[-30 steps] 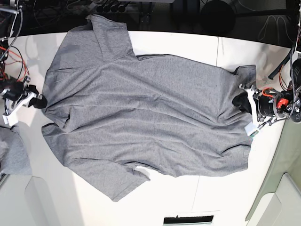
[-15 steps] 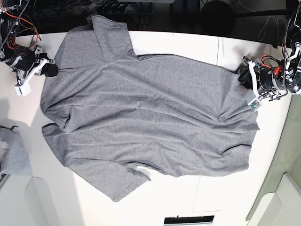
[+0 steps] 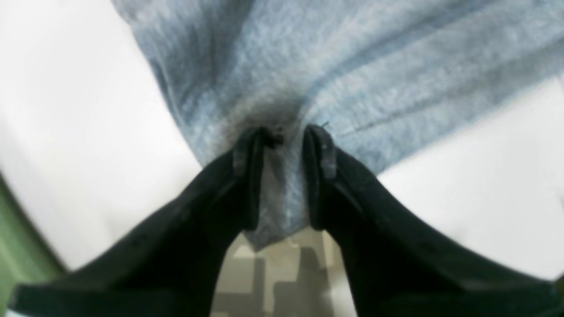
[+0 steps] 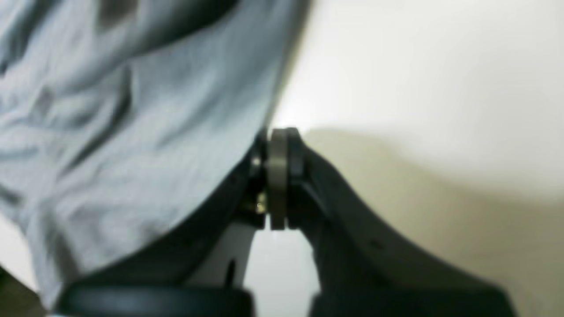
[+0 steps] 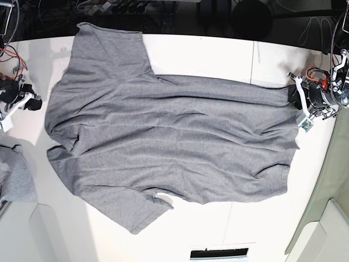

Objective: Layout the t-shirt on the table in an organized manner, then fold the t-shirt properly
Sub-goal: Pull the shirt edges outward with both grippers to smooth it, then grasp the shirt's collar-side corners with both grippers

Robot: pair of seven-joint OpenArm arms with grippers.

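The heather-grey t-shirt [image 5: 169, 136] lies spread across the white table [image 5: 218, 54], hem toward the right and sleeves at the rear left and front left. At the hem's rear corner my left gripper [image 5: 297, 101] is part open on the hem. The left wrist view shows the t-shirt [image 3: 343, 66] between the left gripper's parted fingers. My right gripper [image 5: 34, 103] sits just off the shirt's left edge. In the right wrist view the right gripper [image 4: 278, 132] has its pads pressed together, the t-shirt [image 4: 132, 132] lying beside them and no cloth showing between them.
A smaller grey cloth bundle [image 5: 13, 174] lies at the left edge. A dark slot [image 5: 218, 254] sits at the table's front edge. The dark rear edge holds cables and gear [image 5: 180, 13]. A pale green surface [image 5: 332, 180] borders the table on the right.
The left gripper carried the hem corner toward the rear right, drawing the shirt flatter. The right gripper moved from the rear-left shoulder outward and forward. The rear sleeve shifted left.
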